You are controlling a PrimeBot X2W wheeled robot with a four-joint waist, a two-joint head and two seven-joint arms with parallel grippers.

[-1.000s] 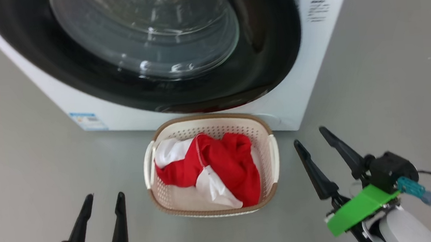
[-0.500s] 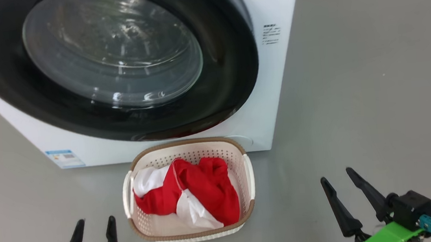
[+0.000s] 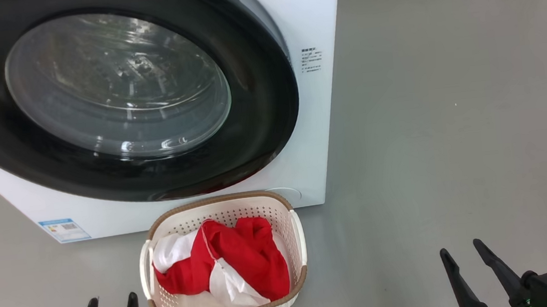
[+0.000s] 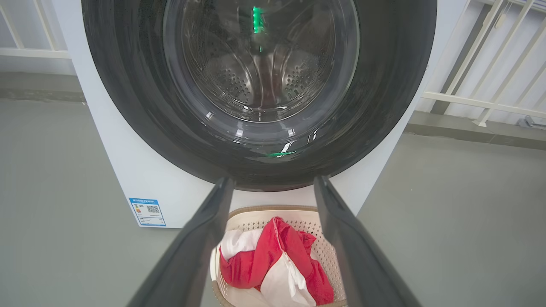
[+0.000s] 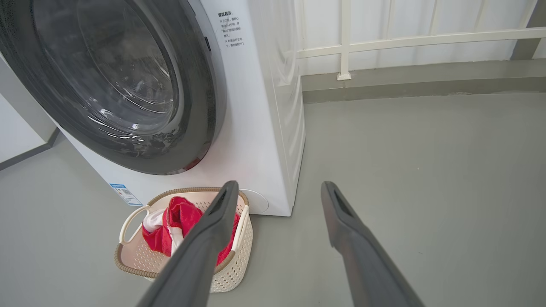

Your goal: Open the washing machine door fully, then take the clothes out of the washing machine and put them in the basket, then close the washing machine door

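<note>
- The left end effector (image 3: 111,297) is hovering released, fingers apart, over the floor (image 3: 452,131) left of the basket (image 3: 217,199).
- The door (image 3: 260,124) is lying shut against the washer (image 3: 313,14).
- The clothes (image 3: 243,256) are lying inside the basket, which is standing on the floor just before the washer.
- The right end effector (image 3: 460,247) is hovering released, well right of the basket.

clothes (image 3: 235,255) in basket (image 3: 268,206) | basket just before washing machine (image 3: 313,14), on floor (image 3: 452,131)

Glossy black washing machine door (image 3: 270,123), perforated plastic basket (image 3: 286,207), soft red clothes (image 3: 243,256)
</note>
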